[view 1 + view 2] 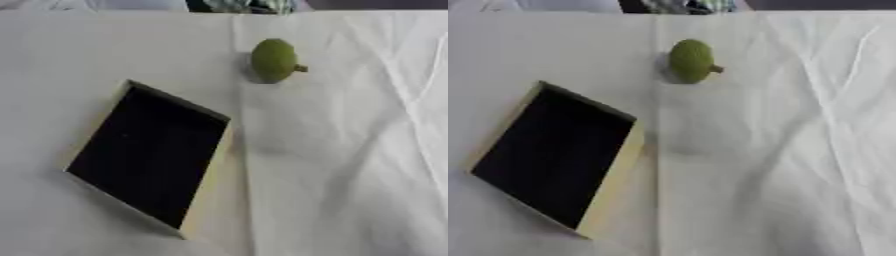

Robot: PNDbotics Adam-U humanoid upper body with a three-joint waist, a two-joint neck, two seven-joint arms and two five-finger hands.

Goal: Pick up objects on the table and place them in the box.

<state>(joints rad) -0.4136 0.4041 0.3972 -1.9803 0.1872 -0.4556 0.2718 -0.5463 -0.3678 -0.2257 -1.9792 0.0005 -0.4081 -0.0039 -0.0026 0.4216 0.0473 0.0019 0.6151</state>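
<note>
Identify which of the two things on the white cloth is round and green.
The green fruit with a short stem, at the far side of the cloth. The other thing, the box, is rectangular, pale-walled and dark inside.

**Setting: staged tabletop, type of room undetermined**

Surface: a table (350, 165) covered edge to edge by a white cloth (798, 150), creased and folded, with a long seam running front to back. The plain covering suggests a prepared test or demonstration surface more than a lived-in home or kitchen.

Items laid out: one shallow box (210, 175) with pale walls and a dark interior, set askew; one small green fruit-like object (274, 60) with a short stem, well apart from the box.

Background: a narrow strip past the far edge shows blurred dark and patterned shapes, too indistinct to identify. No walls, fixtures or furniture can be made out.
</note>
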